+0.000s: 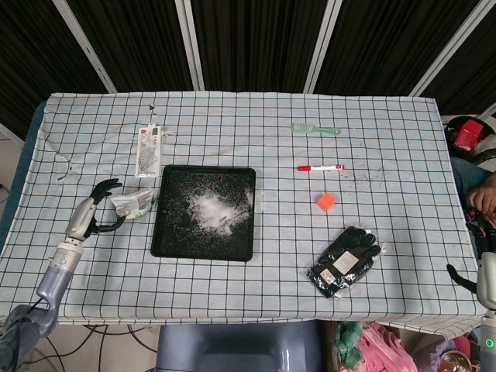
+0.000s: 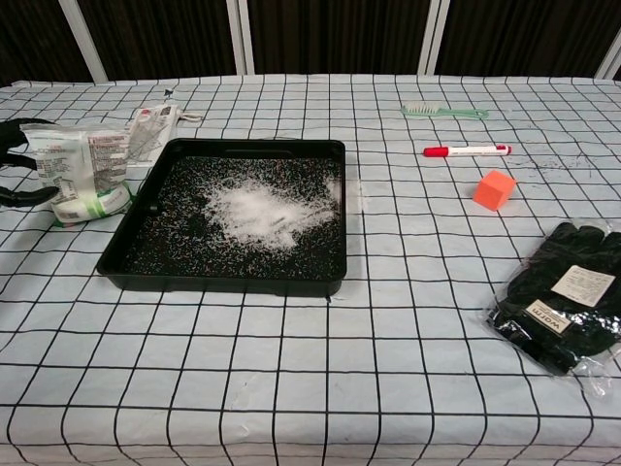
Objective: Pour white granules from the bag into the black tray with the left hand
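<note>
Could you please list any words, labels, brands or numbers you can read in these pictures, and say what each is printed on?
Nothing can be read for certain.
Label on the packaged black gloves: too blurred.
Print on the bag: too small.
Flat packet behind the black tray: too small.
Red marker: no readable text.

A checked cloth (image 1: 232,279) covers the table before dark panels (image 1: 256,39) with pale slanted struts.

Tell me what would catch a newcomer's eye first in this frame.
The black tray left of the table's centre, with a heap of white granules scattered in it. Just left of it the bag stands on the checked cloth, and the left hand sits beside it, fingers spread. Further right, a small orange cube stands out.
</note>
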Robot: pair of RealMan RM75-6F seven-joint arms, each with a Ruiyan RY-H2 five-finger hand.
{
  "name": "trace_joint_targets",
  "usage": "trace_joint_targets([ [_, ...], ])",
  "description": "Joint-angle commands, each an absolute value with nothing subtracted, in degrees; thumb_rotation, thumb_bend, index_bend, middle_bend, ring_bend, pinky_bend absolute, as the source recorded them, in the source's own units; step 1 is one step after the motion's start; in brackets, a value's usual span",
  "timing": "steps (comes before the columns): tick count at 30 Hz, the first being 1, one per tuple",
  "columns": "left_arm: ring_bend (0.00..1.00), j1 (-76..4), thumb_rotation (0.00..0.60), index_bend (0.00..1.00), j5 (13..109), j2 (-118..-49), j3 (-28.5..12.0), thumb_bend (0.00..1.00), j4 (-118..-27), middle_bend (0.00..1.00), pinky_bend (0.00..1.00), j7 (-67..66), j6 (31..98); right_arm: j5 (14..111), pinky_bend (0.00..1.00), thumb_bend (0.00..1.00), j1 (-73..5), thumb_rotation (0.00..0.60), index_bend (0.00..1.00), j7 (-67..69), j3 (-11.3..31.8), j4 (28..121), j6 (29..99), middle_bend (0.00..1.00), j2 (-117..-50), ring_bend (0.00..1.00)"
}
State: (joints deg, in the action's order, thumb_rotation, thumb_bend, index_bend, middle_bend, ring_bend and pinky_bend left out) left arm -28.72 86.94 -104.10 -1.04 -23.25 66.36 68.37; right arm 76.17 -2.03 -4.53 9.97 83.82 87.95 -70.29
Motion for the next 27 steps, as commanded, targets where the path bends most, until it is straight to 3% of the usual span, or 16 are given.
trace_joint_targets([
  [1, 0.0, -26.35, 0.6, 0.17, 86.66, -98.05, -1.2, 0.3, -30.99, 0.09, 0.18, 59.28, 71.67, 76.14, 0.31, 0.12, -2.0, 0.6, 0.18, -4.69, 9.98, 83.86, 87.99, 0.1, -70.26, 0.14],
  [4, 0.0, -24.42, 0.6, 0.17, 85.51, -92.68, -1.96, 0.3, -39.11, 0.1, 0.17, 51.2, 73.85, 76.3, 0.31, 0.12, -2.03, 0.6, 0.18, -4.65, 9.96, 83.94, 88.04, 0.1, -70.29, 0.14],
  [12, 0.0, -18.84, 0.6, 0.17, 80.68, -72.99, -2.4, 0.32, -72.14, 0.11, 0.17, 17.8, 76.78, 76.19, 0.31, 0.12, -1.93, 0.6, 0.18, -4.65, 9.74, 84.22, 87.59, 0.1, -69.84, 0.14],
  [16, 0.0, -16.94, 0.6, 0.17, 81.57, -65.82, -1.95, 0.32, -84.09, 0.11, 0.17, 8.58, 80.08, 76.34, 0.31, 0.12, -2.01, 0.6, 0.18, -4.65, 9.6, 84.31, 87.31, 0.1, -69.69, 0.14],
  [20, 0.0, -15.37, 0.6, 0.17, 82.85, -61.1, -0.98, 0.33, -90.45, 0.11, 0.16, 2.18, 82.15, 76.68, 0.31, 0.12, -2.05, 0.6, 0.18, -4.74, 9.43, 84.38, 87.33, 0.1, -69.67, 0.14],
  [27, 0.0, -13.24, 0.6, 0.17, 87.03, -59.6, 0.86, 0.33, -92.15, 0.11, 0.14, -1.28, 84.98, 77.36, 0.31, 0.12, -2.09, 0.6, 0.18, -4.82, 9.19, 84.6, 87.62, 0.1, -69.92, 0.14],
])
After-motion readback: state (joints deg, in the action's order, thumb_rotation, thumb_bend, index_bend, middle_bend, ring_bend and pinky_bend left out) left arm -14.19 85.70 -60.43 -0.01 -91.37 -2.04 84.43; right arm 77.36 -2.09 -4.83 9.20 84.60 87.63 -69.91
